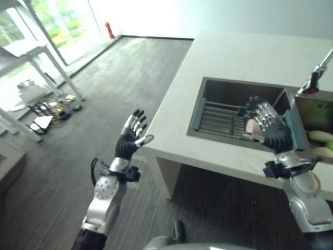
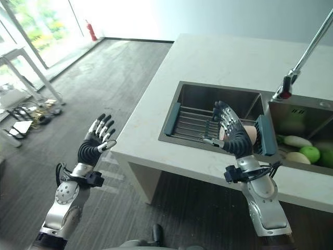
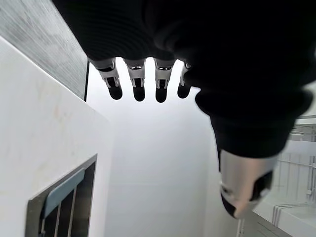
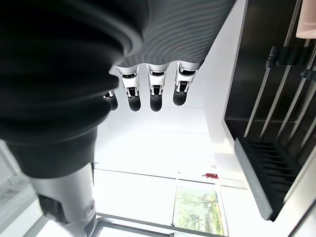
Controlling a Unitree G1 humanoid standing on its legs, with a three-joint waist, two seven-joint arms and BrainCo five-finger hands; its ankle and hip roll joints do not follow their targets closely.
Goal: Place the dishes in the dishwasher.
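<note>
A metal dish rack with blue-grey end pieces lies in the sink's left basin. My right hand is raised over the rack's right end, fingers straight and spread, holding nothing. A small pale pink cup-like thing sits on the rack just behind that hand, mostly hidden. My left hand is up in the air beside the counter's near left corner, open and empty. The right wrist view shows straight fingers and the rack's bars. In the left wrist view the fingers are straight too.
The white counter holds a double sink with a tall tap between the basins. A green apple and pale vegetables lie in the right basin. Dark wooden floor spreads to the left, with a white frame and clutter far left.
</note>
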